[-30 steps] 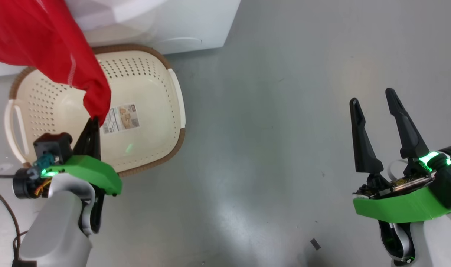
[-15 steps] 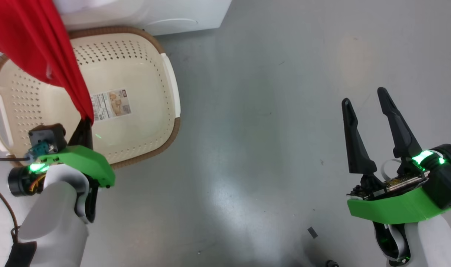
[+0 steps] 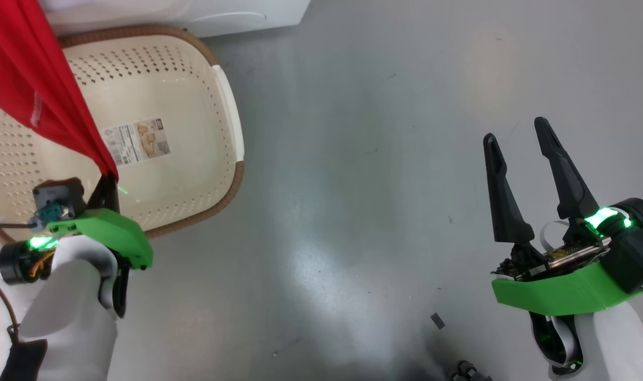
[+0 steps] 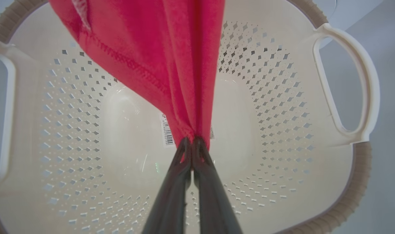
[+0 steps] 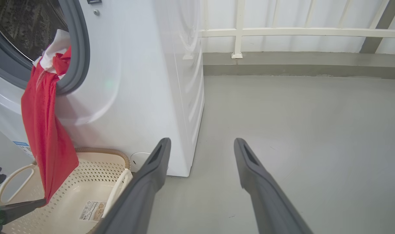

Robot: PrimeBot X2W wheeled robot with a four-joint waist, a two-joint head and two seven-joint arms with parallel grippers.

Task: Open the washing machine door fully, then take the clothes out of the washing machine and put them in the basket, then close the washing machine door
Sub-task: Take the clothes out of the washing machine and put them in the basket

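Observation:
My left gripper (image 3: 108, 177) (image 4: 192, 141) is shut on the lower end of the red clothes (image 3: 30, 79) (image 4: 171, 58). It holds them low over the inside of the cream basket (image 3: 215, 206) (image 4: 356, 182). In the right wrist view the clothes (image 5: 44, 136) hang stretched from the washing machine's (image 5: 135, 81) grey rubber ring (image 5: 80, 48) down to the basket (image 5: 99, 151); a white part still lies in the opening. The washing machine door is out of view. My right gripper (image 3: 514, 132) (image 5: 202, 141) stands open over bare floor, far right of the basket, with nothing between its fingers.
The basket stands on grey floor right against the washing machine's (image 3: 194, 13) front. A paper label (image 3: 136, 140) lies on its bottom. A white railing (image 5: 282, 32) runs along the far wall. A small dark scrap (image 3: 436, 320) lies on the floor.
The whole head picture has slid left and up, so the camera has moved. My left gripper, still shut on the clothes, has come down lower over the basket. The right gripper stays open.

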